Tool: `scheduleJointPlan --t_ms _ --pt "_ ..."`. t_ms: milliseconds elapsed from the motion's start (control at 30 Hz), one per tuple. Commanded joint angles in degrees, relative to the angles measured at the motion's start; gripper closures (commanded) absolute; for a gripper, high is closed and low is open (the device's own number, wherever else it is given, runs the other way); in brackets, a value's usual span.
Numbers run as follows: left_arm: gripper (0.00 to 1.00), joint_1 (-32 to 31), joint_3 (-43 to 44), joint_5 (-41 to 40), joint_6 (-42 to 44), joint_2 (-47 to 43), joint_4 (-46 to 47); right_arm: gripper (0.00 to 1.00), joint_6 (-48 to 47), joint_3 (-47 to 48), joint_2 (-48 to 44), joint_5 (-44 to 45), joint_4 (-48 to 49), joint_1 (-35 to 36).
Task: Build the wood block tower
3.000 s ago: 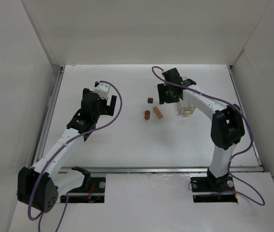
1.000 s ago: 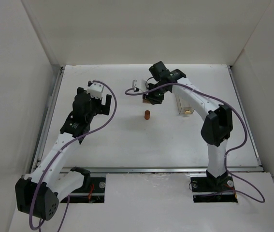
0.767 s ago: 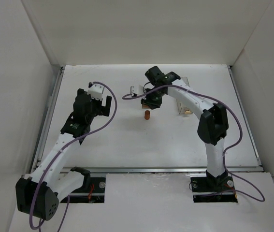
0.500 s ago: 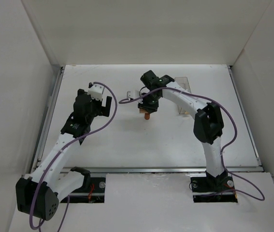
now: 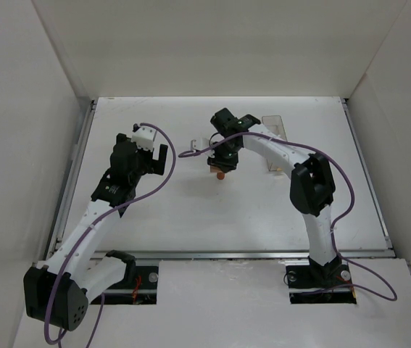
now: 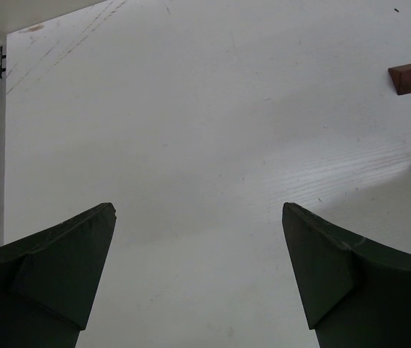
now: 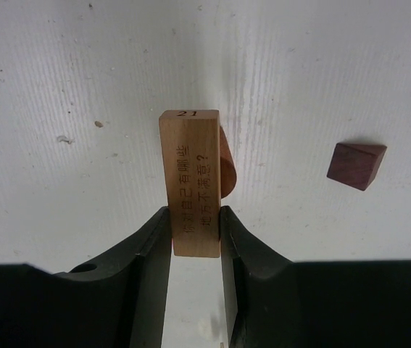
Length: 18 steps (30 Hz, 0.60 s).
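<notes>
My right gripper (image 5: 221, 161) is shut on the pale tan flat bar (image 7: 191, 181), which has printed characters and "21" on its end. The bar sits directly over the orange-brown round piece (image 7: 227, 171); I cannot tell whether they touch. In the top view the round piece (image 5: 221, 175) peeks out under the gripper. The dark red-brown pointed piece (image 7: 356, 165) lies alone on the table to one side and also shows in the left wrist view (image 6: 407, 78). My left gripper (image 5: 159, 156) is open and empty, well left of the pieces, over bare table (image 6: 198, 212).
The clear plastic rectangular box (image 5: 273, 123) stands beneath the right arm's forearm. White walls enclose the table on the left, back and right. A metal rail (image 5: 75, 167) runs along the left edge.
My right gripper has carried the tan bar leftward and toward the near side, from beside the box to over the orange-brown round piece. The left arm pulled back slightly early on, then stayed still.
</notes>
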Motion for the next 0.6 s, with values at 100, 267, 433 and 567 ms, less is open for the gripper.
scheduleJointPlan --t_ms 100,267,433,567 --pt "0.01 0.1 -0.2 0.1 0.2 -1.0 1.6 1.00 -0.8 -1.4 -1.6 -1.5 0.6 -0.3" --pt "0.01 0.1 -0.2 0.1 0.7 -1.0 1.6 1.00 -0.8 -1.4 -1.6 -1.5 1.1 -0.8" --pt "0.01 0.1 -0.2 0.1 0.7 -0.5 1.6 1.00 -0.8 -0.7 -2.1 -2.0 1.1 -0.8" --pt "0.01 0.1 0.4 0.1 0.7 -0.5 1.6 1.00 -1.3 -0.1 -2.1 -3.3 1.1 -1.9"
